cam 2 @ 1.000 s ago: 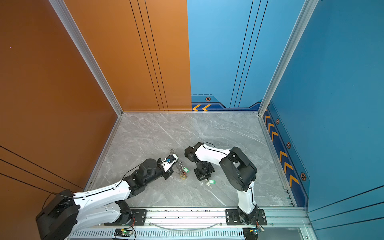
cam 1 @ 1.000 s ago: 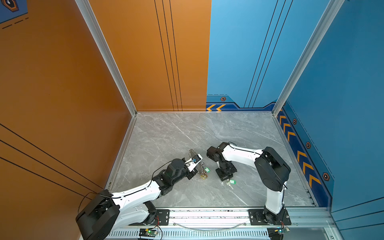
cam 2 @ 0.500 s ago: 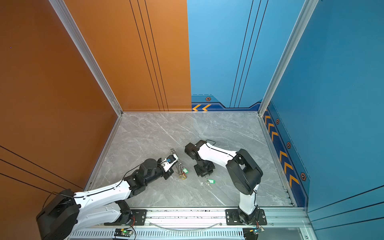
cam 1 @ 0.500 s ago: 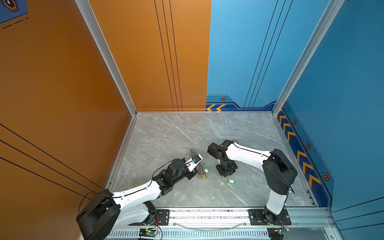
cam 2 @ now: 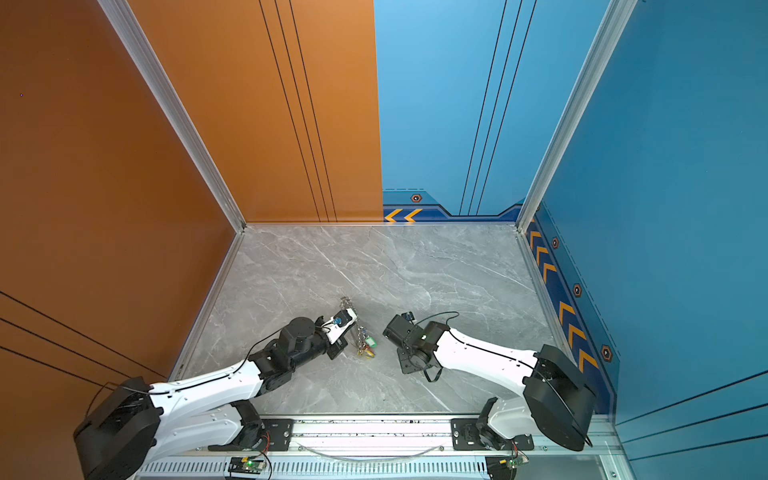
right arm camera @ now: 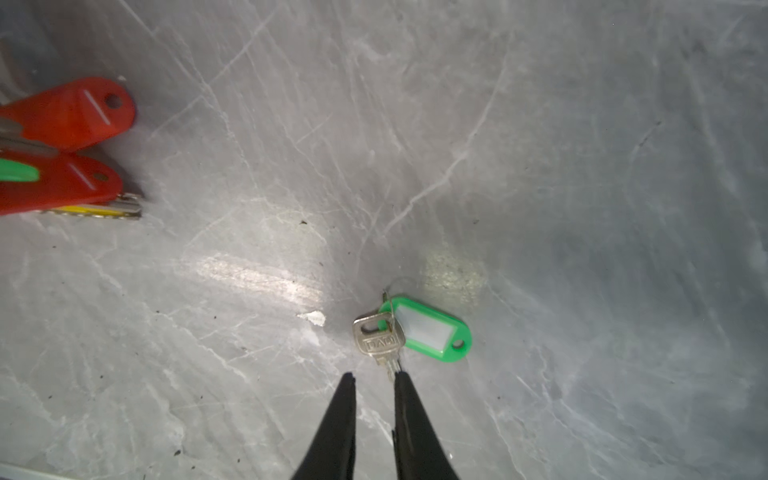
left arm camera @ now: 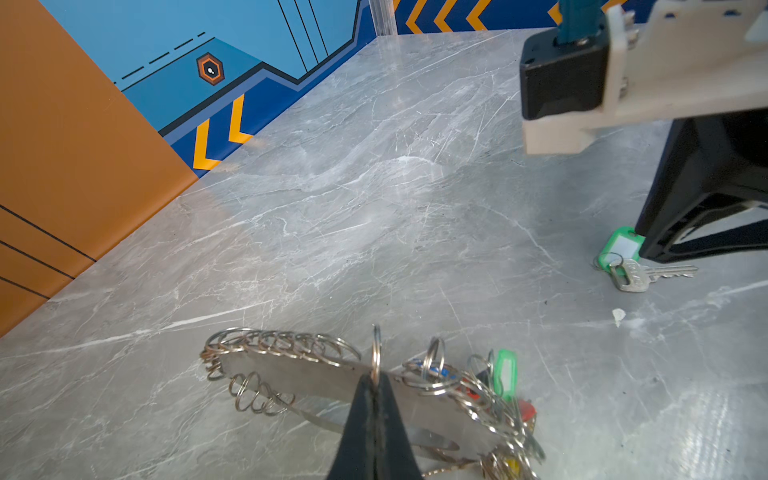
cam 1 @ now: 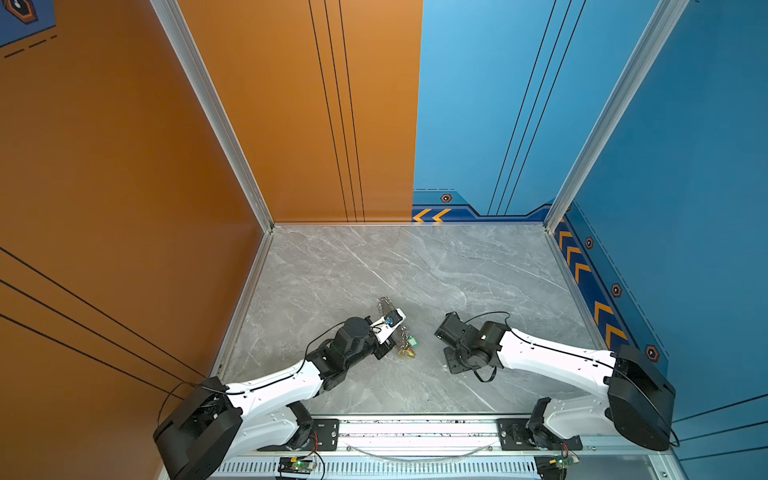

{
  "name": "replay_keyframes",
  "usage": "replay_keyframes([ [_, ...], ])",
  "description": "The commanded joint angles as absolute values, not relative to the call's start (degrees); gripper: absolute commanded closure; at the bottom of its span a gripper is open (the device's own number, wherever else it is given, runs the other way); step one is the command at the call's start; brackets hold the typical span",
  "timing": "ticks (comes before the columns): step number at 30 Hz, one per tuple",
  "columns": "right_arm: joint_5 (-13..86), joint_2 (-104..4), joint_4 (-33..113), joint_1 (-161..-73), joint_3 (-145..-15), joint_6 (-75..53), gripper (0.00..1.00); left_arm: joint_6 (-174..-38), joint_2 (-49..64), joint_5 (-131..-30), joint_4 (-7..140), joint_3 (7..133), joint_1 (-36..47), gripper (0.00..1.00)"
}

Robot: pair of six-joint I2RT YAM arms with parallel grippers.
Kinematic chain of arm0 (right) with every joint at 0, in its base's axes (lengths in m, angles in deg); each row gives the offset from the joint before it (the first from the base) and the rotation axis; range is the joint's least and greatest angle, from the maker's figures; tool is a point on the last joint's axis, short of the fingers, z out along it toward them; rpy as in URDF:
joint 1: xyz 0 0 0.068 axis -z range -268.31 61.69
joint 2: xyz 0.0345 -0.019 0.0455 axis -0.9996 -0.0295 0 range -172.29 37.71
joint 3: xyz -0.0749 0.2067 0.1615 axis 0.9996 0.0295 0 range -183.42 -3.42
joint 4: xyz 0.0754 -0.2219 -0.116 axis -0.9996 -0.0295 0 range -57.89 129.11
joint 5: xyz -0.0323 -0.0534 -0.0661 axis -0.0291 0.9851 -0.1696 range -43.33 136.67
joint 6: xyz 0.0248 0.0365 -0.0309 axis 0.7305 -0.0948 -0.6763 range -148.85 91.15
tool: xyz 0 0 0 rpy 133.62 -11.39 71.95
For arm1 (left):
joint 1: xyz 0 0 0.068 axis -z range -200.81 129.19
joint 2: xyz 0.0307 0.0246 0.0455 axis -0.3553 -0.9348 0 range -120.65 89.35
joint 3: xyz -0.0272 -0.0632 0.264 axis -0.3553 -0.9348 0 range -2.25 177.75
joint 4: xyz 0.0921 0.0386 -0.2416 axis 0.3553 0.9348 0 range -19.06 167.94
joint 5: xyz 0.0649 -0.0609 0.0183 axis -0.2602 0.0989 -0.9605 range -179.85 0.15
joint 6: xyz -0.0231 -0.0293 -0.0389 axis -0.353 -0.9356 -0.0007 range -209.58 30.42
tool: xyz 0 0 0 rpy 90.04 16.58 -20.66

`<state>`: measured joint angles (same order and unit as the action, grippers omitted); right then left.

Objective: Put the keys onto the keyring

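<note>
Keyring (left arm camera: pixel 307 374) near table (left arm camera: pixel 374 208) centre, clamped by left gripper (left arm camera: pixel 374 395). Green key (right arm camera: pixel 380 336) loose on table at right gripper (right arm camera: pixel 374 377) tips; jaws parted, nothing held. Centre blade between tips, close squarely, lift without dragging tag.

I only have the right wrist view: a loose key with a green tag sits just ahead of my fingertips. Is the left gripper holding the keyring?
Observer: Yes. In the left wrist view the left gripper is shut on the keyring, pinching one small ring that stands upright.
Operator: Are any keys on it yet?
Observer: A bunch of tagged keys sits among the rings at one end of it.
Operator: Which way is that from my gripper?
Observer: In a top view the end with the tagged keys faces the right gripper, with a clear gap between them.
</note>
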<state>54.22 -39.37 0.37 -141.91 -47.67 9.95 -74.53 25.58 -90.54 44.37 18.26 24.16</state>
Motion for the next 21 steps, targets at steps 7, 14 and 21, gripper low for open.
replay_keyframes([
  [7,58.60,-35.33,9.58,-143.15,-40.79,15.88,0.83,-74.20,25.63,-91.16,42.46,19.28,24.89,1.00],
  [14,59.06,-36.60,11.60,-143.24,-39.24,16.15,0.83,-74.08,25.40,-91.17,42.46,19.19,24.89,1.00],
  [21,59.50,-37.57,12.48,-143.03,-38.75,15.95,0.83,-74.11,24.95,-91.08,42.46,19.44,24.88,1.00],
])
